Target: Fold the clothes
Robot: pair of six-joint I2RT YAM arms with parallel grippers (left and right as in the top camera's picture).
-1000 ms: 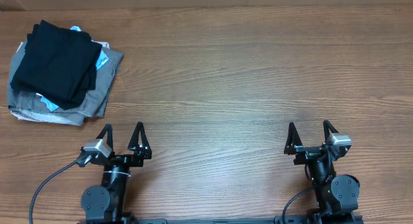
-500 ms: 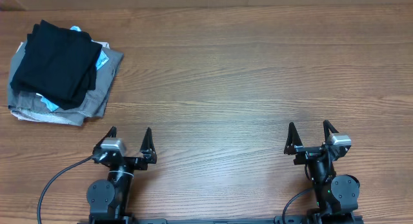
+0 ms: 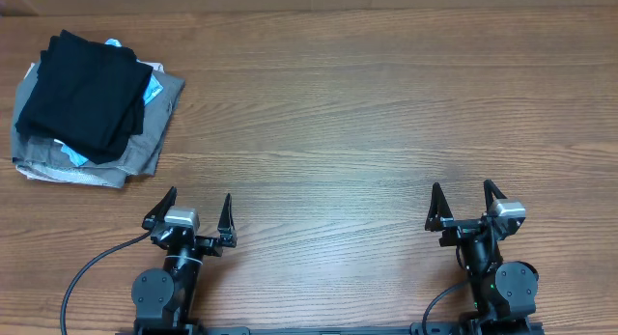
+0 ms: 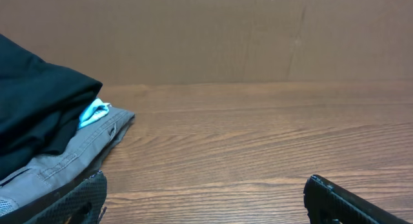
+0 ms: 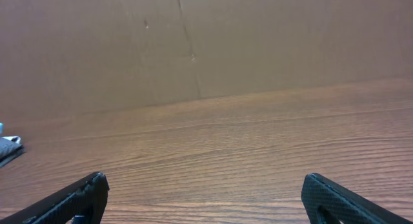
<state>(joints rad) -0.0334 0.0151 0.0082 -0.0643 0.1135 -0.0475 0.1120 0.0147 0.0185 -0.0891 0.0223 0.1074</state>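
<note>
Both open and empty, left gripper point(image 3: 199, 202) and right gripper point(image 3: 463, 194) sat near; we feared snagging grey garment point(image 3: 150, 142) under far-left black T-shirt point(image 3: 87, 89)

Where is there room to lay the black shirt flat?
The table is bare wood everywhere right of the pile, back to front. The stretch between the left gripper and right gripper is free too. Only the far left corner is crowded, where the black shirt tops the pile.

No readable text, label, brand, number or sign anywhere in view.
</note>
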